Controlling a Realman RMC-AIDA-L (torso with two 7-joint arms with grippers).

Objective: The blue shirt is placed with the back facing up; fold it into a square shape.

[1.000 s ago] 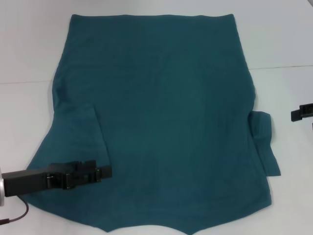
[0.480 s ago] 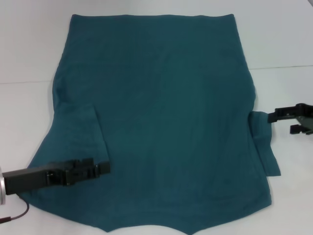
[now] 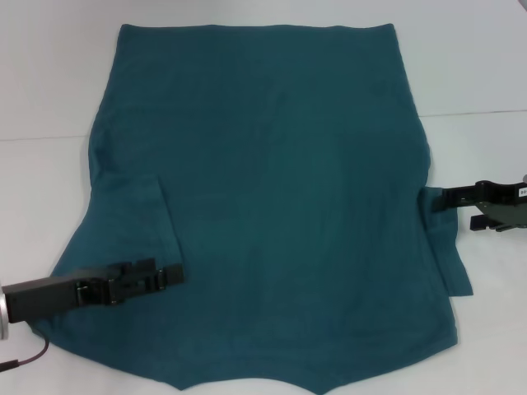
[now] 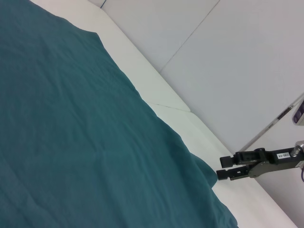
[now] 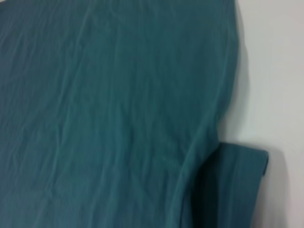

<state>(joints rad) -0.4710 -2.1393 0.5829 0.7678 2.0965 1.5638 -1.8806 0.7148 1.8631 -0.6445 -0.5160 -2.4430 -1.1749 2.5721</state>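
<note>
The blue shirt (image 3: 272, 206) lies spread flat on the white tabletop (image 3: 49, 181), plain side up, its left sleeve folded in over the body and its right sleeve sticking out past the edge. My left end effector (image 3: 177, 275) rests low over the cloth by the folded sleeve; I cannot tell how its fingers stand. My right end effector (image 3: 435, 195) is at the right sleeve's tip, its fingers wide apart.
</note>
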